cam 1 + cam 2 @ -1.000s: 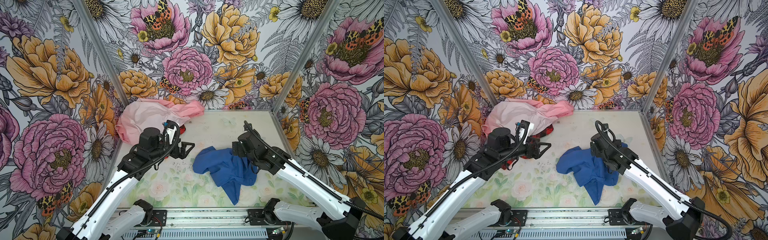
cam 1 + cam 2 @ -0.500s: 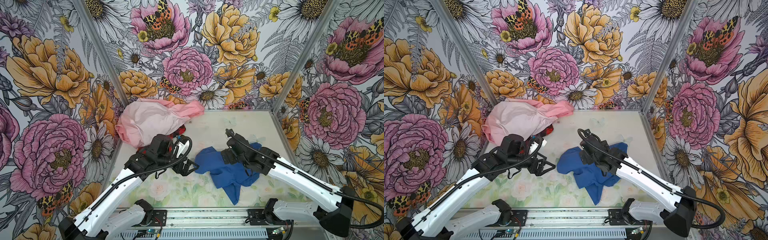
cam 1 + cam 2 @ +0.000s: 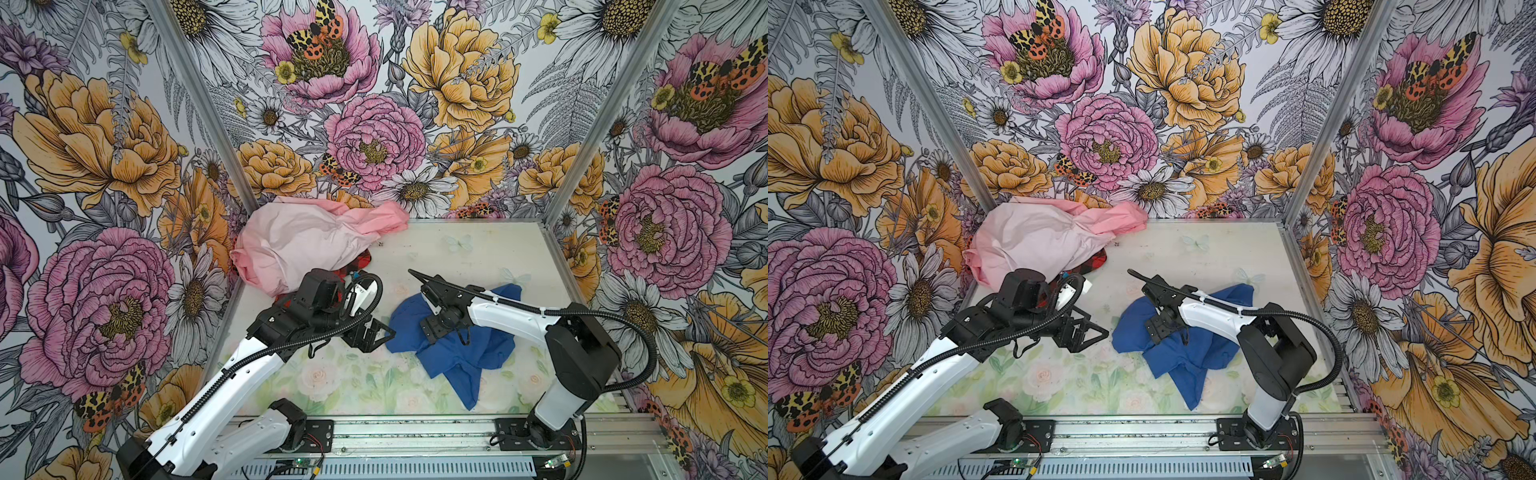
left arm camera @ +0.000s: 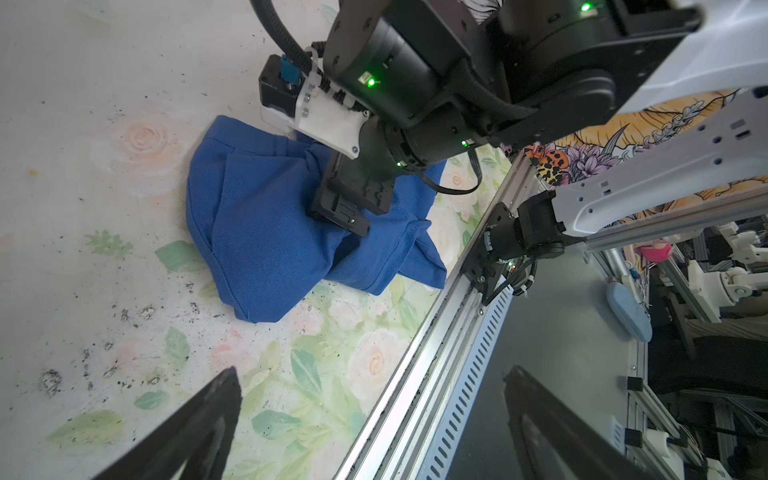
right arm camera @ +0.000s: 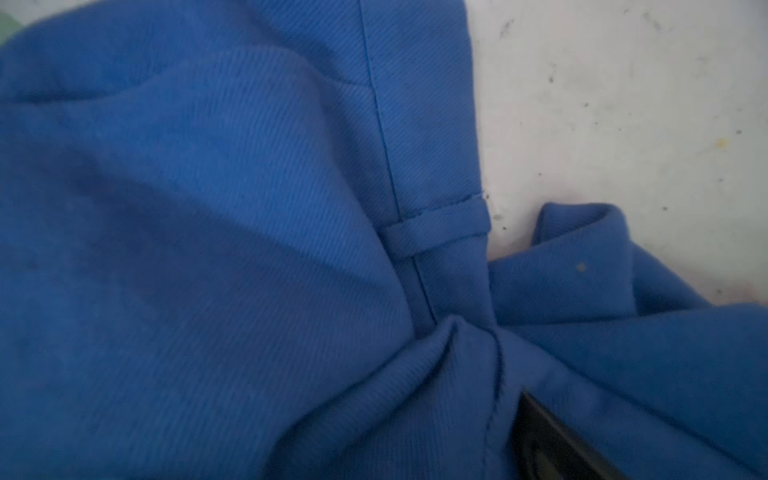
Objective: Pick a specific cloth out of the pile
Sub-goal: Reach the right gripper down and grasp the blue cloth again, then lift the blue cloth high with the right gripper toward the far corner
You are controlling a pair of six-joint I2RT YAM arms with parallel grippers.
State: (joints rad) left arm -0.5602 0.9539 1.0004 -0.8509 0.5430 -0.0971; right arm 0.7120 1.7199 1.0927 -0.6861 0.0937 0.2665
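The cloth (image 3: pixel 449 353) (image 3: pixel 1167 353), a crumpled royal-blue sheet, lies on the table right of centre, apart from the pile. The pile (image 3: pixel 303 245) (image 3: pixel 1034 241) sits in the back left corner: a big pale pink sheet over a red-and-black checked cloth (image 3: pixel 363 261). My right gripper (image 3: pixel 432 328) (image 3: pixel 1158 326) (image 4: pixel 345 208) presses down into the cloth's middle with its jaws wide. In the right wrist view blue fabric (image 5: pixel 208 208) fills most of the frame and one dark finger (image 5: pixel 544 440) shows. My left gripper (image 3: pixel 380 334) (image 3: pixel 1090 332) (image 4: pixel 372 374) stands open and empty at the cloth's left edge (image 4: pixel 257 232).
Flowered walls close in the table (image 3: pixel 478 253) on three sides. A metal rail (image 3: pixel 415 428) with both arm bases runs along the front edge. Dark specks litter the table surface (image 4: pixel 83 291).
The right gripper has swung left and come down onto the blue cloth. The left gripper has moved from beside the pile forward to the cloth's left edge. Both jaws stayed wide.
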